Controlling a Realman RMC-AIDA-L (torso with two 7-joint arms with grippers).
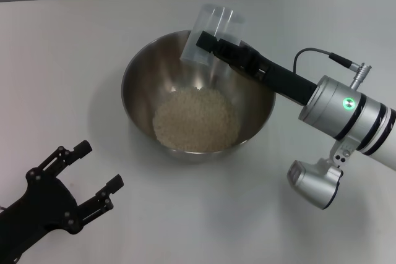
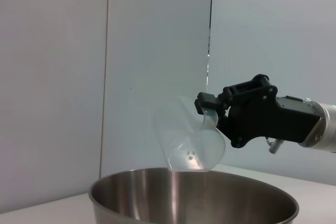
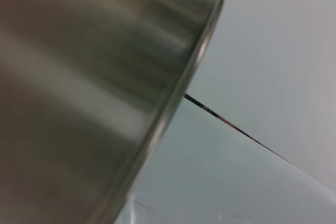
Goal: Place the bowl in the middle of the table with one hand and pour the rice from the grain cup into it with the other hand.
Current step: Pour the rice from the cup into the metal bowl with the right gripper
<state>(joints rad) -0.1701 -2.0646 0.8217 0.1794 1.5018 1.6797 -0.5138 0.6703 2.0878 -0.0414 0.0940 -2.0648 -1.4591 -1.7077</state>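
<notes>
The right gripper (image 1: 207, 44) holds the cup (image 1: 210, 34) tipped over the bowl (image 1: 139, 78) (rice (image 1: 195, 120) heaped inside); the left gripper (image 1: 99, 168) rests nearby, fingers wide.

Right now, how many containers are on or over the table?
2: the bowl sits mid-table holding the rice; the grain cup, tipped above its far rim, is held by the right gripper.

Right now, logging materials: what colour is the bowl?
Shiny silver steel bowl, clearest in the head view.
</notes>
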